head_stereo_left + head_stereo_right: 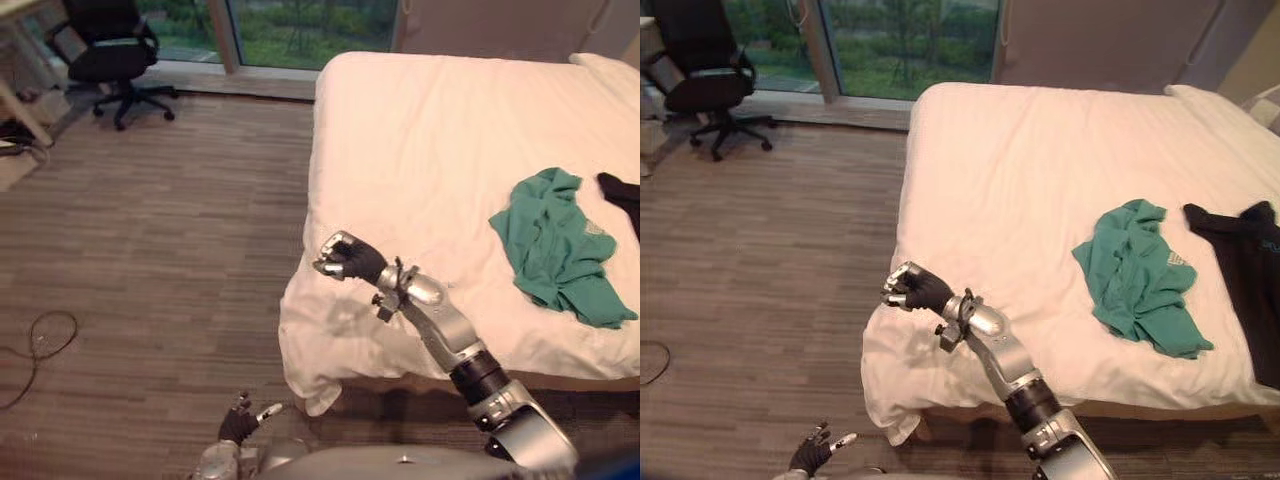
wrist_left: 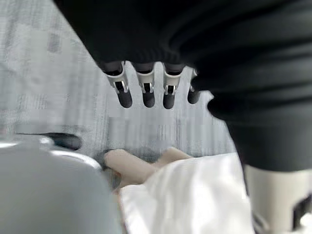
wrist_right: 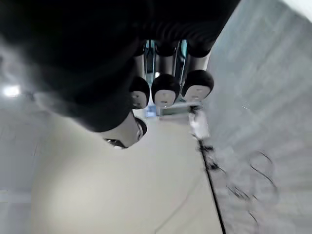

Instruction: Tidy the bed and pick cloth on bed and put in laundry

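A crumpled green cloth lies on the white bed near its front right edge. Just right of it lies a black cloth, spread flat. My right hand hovers over the bed's near left corner with fingers curled and nothing in them; it is well left of the green cloth. My left hand hangs low over the floor in front of the bed. Its fingers are relaxed and straight, holding nothing.
The sheet's corner droops over a wooden bed leg. A pillow sits at the bed's far right. A black office chair stands by the window at the far left, beside a desk. Brown floor stretches left of the bed.
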### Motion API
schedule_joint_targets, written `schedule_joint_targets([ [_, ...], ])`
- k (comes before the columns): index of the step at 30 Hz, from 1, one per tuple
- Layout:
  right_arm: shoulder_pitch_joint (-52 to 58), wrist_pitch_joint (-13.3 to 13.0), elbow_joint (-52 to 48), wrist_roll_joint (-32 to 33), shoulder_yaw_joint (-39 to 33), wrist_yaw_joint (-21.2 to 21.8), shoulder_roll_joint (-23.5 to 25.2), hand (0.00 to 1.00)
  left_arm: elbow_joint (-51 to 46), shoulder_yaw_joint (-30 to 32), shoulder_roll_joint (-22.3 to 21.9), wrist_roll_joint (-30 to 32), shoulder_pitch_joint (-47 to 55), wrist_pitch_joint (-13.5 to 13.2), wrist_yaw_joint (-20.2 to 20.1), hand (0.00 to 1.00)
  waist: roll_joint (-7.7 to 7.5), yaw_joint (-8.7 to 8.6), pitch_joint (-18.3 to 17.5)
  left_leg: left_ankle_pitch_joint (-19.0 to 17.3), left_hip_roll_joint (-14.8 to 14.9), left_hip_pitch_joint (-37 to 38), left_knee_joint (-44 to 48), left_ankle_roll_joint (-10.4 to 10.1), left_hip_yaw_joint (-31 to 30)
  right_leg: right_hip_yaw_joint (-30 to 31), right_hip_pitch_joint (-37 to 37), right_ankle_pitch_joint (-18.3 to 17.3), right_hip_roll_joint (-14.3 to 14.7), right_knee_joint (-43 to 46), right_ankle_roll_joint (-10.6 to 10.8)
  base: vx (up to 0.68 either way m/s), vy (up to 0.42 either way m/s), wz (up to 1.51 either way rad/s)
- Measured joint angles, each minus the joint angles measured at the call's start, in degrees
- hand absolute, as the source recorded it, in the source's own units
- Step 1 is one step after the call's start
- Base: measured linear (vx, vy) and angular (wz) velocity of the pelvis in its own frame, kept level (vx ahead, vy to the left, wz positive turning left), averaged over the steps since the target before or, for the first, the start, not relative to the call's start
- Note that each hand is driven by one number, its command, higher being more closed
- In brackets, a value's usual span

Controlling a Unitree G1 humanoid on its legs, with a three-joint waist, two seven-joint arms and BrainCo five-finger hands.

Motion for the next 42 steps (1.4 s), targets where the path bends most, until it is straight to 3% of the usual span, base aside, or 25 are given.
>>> schedule_joint_targets([
  [2,-1.4,0.0,3.0,-0.6,2.3,-3.1,0.9,1.00,0.0,0.9,-0.2,0.1,0.2,-0.2,-0.1,0.00,0.33,0.90,0.6,-0.1,0.2,-3.0,0.2,-0.1,-0.8,-0.8,-2.3,-0.8,0.4,0.2,-1.1,-0.10,-0.049,0.20],
  [4,-4.7,-0.4,5.3,-0.6,3.0,-5.5,2.1,1.00,-0.1,1.2,-0.1,0.1,-0.6,-0.3,-0.1,0.00,0.19,1.51,3.6,0.0,0.7,-5.7,0.7,-0.2,-1.1,-0.9,-4.7,-1.0,0.7,1.0,-1.5,-0.13,-0.021,0.14],
  [8,-10.8,-3.1,8.6,-0.6,2.8,-9.4,3.7,1.00,-0.2,2.9,0.5,0.1,-3.6,-1.1,0.1,0.00,-1.80,3.88,9.5,1.1,0.5,-10.4,1.4,-0.9,-2.2,-2.3,-9.6,-2.3,-0.2,4.1,-3.5,-0.15,0.014,0.15],
  [10,-12.1,-4.0,8.8,-0.6,2.8,-9.9,3.8,1.00,-0.7,2.9,0.4,0.2,-4.4,-1.1,0.1,0.00,-1.86,4.36,10.9,1.5,0.2,-11.9,1.9,-0.5,-2.4,-2.4,-11.1,-2.3,-0.7,5.0,-3.6,-0.09,0.040,0.09],
  [16,-19.3,-5.9,9.6,-1.0,1.3,-11.0,3.6,1.00,-5.8,1.7,-0.4,0.2,-7.5,-3.2,0.1,0.00,1.50,3.99,18.3,3.3,-2.0,-16.9,3.1,0.9,-2.4,-2.5,-17.3,-2.5,-3.8,9.2,-3.9,-0.07,0.066,0.01],
  [22,-26.1,-7.1,14.6,-3.3,-5.9,-15.1,1.6,1.00,-6.3,-2.3,-0.4,-0.2,-11.5,-3.5,0.0,0.00,4.98,4.10,20.3,4.8,-3.0,-23.1,3.7,1.7,-3.0,-2.6,-24.5,-2.5,-6.0,12.8,-3.9,-0.03,0.031,0.08],
  [27,-29.5,-8.7,16.6,-2.6,-12.2,-16.7,-4.2,1.00,-6.2,-5.4,-1.5,-0.7,-15.1,-3.5,-0.3,0.00,8.45,4.07,22.1,6.3,-4.8,-28.0,3.7,2.3,-2.6,-1.8,-32.4,-2.7,-9.1,18.5,-3.9,-0.02,0.006,-0.01],
  [30,-30.3,-9.4,16.4,-1.6,-12.6,-16.8,-3.6,1.00,-5.1,-6.5,-2.8,-1.9,-17.9,-3.5,-0.2,0.00,9.77,3.83,22.5,7.0,-5.4,-30.8,3.6,2.6,-1.5,-0.3,-36.6,-3.2,-10.0,19.9,-4.4,-0.08,-0.005,-0.12],
  [34,-28.2,-9.6,16.7,-1.5,-12.5,-17.2,-1.3,1.00,-2.2,-6.5,-5.0,-2.9,-21.8,-3.4,0.5,0.00,9.94,3.13,22.5,7.7,-5.7,-33.1,2.7,2.6,-0.6,1.1,-40.2,-3.1,-10.1,20.5,-4.6,-0.07,-0.014,-0.03],
  [36,-23.0,-9.4,19.8,-0.6,-11.6,-17.7,0.6,1.00,-2.3,-6.5,-6.0,-3.1,-22.9,-3.4,2.3,0.00,9.78,1.63,22.5,7.8,-5.9,-34.7,2.7,2.7,-0.1,1.9,-42.1,-2.7,-10.4,20.7,-4.6,-0.03,0.002,-0.02],
  [39,-15.0,-7.9,24.9,0.7,-11.5,-18.3,1.2,1.00,-2.3,-6.2,-7.0,-3.7,-24.2,-3.3,4.0,0.00,9.59,1.18,22.6,7.8,-6.5,-35.9,2.7,2.7,1.5,3.9,-44.8,-2.7,-11.1,22.2,-4.6,0.02,-0.008,-0.16],
  [40,-10.3,-6.9,27.9,1.3,-12.0,-19.8,0.9,1.00,-2.4,-5.3,-7.6,-5.2,-24.8,-3.4,5.2,0.00,9.33,-0.04,22.8,7.7,-6.8,-37.0,3.9,3.3,2.4,4.6,-46.4,-2.9,-11.9,23.6,-4.5,0.03,-0.016,-0.10],
  [42,-4.9,-6.7,30.0,1.3,-12.3,-21.5,0.3,1.00,-2.4,-2.9,-8.2,-5.7,-25.0,-3.5,6.3,0.00,8.16,-1.86,23.5,4.2,-6.5,-39.6,10.2,3.9,3.0,6.4,-48.2,-3.6,-12.2,26.1,-4.6,0.02,-0.030,-0.28],
])
